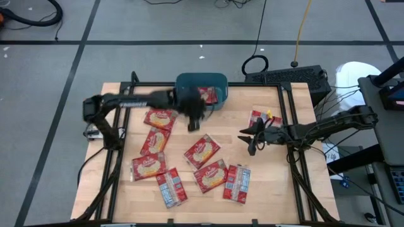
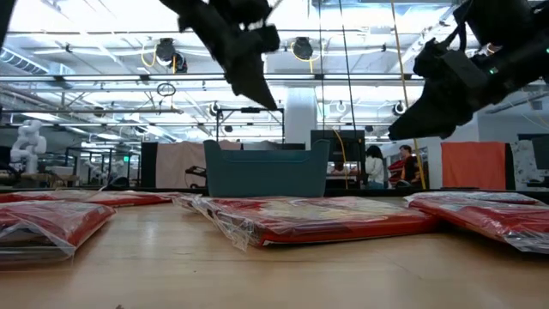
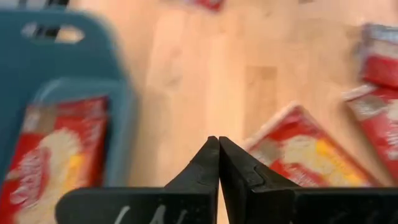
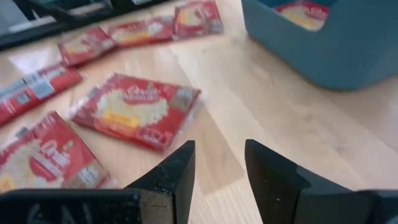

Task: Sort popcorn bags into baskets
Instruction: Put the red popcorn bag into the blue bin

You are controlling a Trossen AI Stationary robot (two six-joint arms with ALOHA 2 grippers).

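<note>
Popcorn bags lie flat on the bench near the tub, one already inside. They look light, floppy and slick; I'd pinch an edge. Left pincer closed, empty, beside the tub; right pincer open, empty.

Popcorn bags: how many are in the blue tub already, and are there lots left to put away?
Done: one popcorn bag shows inside the blue tub; more could be hidden under the arm. In hand: nothing. The left gripper is shut and empty beside the tub, and the right gripper hangs open over the table. Left: about eight bags lie on the table, like this one.
</note>
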